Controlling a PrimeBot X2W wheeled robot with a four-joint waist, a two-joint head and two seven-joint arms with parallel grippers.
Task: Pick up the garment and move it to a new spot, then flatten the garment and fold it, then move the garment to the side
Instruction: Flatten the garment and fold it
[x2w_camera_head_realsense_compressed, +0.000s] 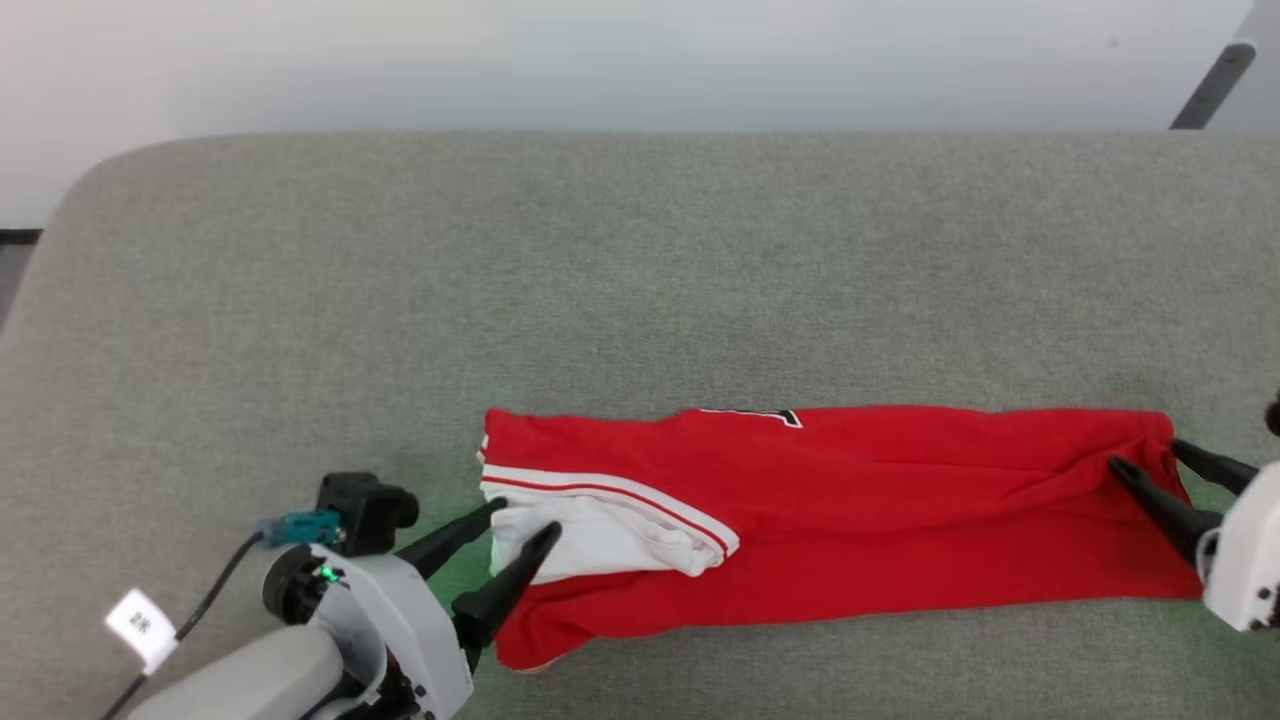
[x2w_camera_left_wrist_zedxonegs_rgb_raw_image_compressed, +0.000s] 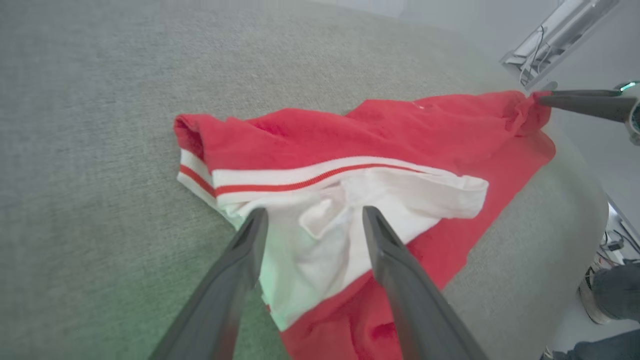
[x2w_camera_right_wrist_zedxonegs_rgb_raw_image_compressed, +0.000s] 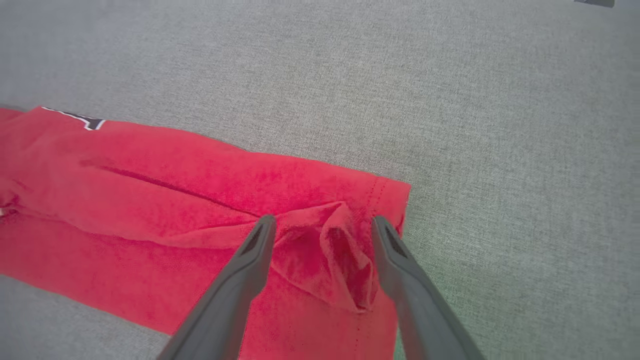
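Observation:
The garment (x2w_camera_head_realsense_compressed: 860, 500) lies folded into a long red strip across the near side of the grey padded table (x2w_camera_head_realsense_compressed: 600, 260). A white sleeve with red-and-white striped trim (x2w_camera_head_realsense_compressed: 600, 520) rests on its left end, and a sliver of black print peeks out at its far edge. My left gripper (x2w_camera_head_realsense_compressed: 525, 518) stands open at the left end, fingers either side of the white sleeve (x2w_camera_left_wrist_zedxonegs_rgb_raw_image_compressed: 320, 235). My right gripper (x2w_camera_head_realsense_compressed: 1145, 455) stands open at the right end, its fingers straddling a puckered ridge of red cloth (x2w_camera_right_wrist_zedxonegs_rgb_raw_image_compressed: 340, 255). Neither gripper holds the cloth.
The padded table's far edge meets a pale wall (x2w_camera_head_realsense_compressed: 640, 60). A grey bar (x2w_camera_head_realsense_compressed: 1210, 85) leans at the top right. In the left wrist view the table's rounded end drops away, and a person's shoe and trouser leg (x2w_camera_left_wrist_zedxonegs_rgb_raw_image_compressed: 607, 300) stand on the floor beyond it.

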